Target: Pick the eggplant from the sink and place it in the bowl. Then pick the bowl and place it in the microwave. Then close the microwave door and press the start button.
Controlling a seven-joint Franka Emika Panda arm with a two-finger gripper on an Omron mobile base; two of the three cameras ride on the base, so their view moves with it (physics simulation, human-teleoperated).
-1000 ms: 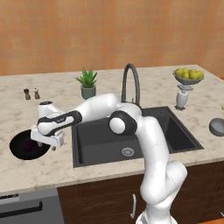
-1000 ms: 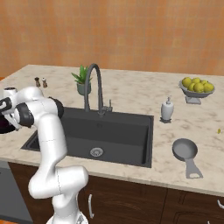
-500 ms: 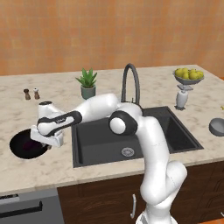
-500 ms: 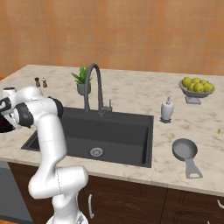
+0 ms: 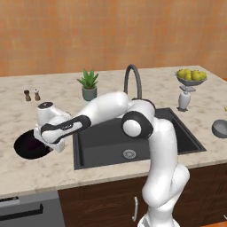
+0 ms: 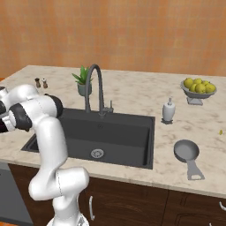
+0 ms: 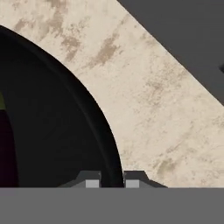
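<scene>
While the gripper (image 7: 112,180) straddles the rim of the bowl (image 7: 57,131), its two tips sit close together, one inside the wall and one outside, clenched on that rim. Deep in the bowl, away from the tips, lies the dark purple eggplant (image 7: 6,148). Beyond the bowl's outer side runs the sink (image 5: 133,137). Reaching low, the arm (image 5: 106,108) stretches sideways across the counter (image 5: 26,175).
</scene>
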